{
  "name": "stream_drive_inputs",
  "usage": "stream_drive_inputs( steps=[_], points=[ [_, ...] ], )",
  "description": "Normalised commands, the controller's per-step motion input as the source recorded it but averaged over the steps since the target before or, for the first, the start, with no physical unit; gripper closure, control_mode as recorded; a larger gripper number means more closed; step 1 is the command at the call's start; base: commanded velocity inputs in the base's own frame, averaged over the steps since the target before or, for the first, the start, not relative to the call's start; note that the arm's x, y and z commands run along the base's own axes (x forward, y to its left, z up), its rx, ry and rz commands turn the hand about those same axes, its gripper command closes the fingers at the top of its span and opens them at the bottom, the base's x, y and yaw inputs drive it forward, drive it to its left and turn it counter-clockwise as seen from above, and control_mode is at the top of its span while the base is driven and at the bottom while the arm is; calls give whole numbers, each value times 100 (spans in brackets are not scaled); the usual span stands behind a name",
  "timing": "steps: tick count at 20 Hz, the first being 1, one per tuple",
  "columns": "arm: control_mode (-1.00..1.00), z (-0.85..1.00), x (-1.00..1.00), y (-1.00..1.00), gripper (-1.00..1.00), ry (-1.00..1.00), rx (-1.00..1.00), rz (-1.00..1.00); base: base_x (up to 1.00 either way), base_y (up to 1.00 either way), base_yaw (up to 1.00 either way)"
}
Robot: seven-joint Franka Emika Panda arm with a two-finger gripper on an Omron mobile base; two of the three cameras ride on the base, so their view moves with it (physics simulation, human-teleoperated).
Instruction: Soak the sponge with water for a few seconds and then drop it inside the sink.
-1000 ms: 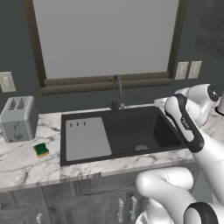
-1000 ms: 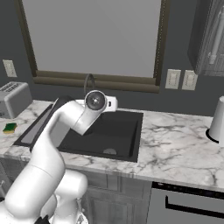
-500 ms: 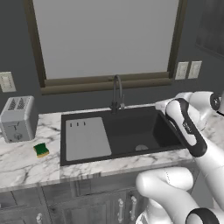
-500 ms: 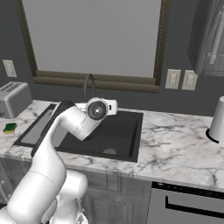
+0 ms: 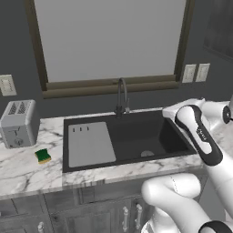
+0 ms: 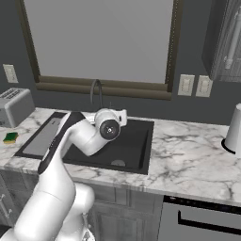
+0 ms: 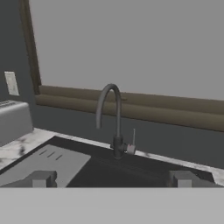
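Observation:
The sponge [image 5: 43,155], yellow with a green top, lies on the marble counter left of the sink [image 5: 150,132], in front of the toaster. In the right base view the sponge [image 6: 10,138] is at the far left edge. My gripper [image 7: 112,179] is open and holds nothing; its fingertips [image 7: 42,178] point over the sink [image 7: 131,173] toward the dark gooseneck faucet [image 7: 109,118]. My hand [image 6: 110,128] hovers above the sink [image 6: 136,141], far from the sponge. No water runs from the faucet [image 5: 121,95].
A silver toaster [image 5: 18,123] stands at the counter's left end. The grey ribbed drainboard [image 5: 89,143] fills the sink's left part. A white jug [image 6: 234,128] stands on the counter at the far right. A window frame runs behind the faucet.
My hand has drifted slightly right and down over the sink basin. The sponge has not moved, and the jaws stay wide.

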Motion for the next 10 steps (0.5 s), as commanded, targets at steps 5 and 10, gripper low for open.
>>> stream_drive_inputs(
  steps=[5,10],
  points=[
    [-100,0,0,0,-100,-8,0,9,0,0,0],
    [-100,-4,0,2,-100,0,0,7,0,0,0]
  ],
)
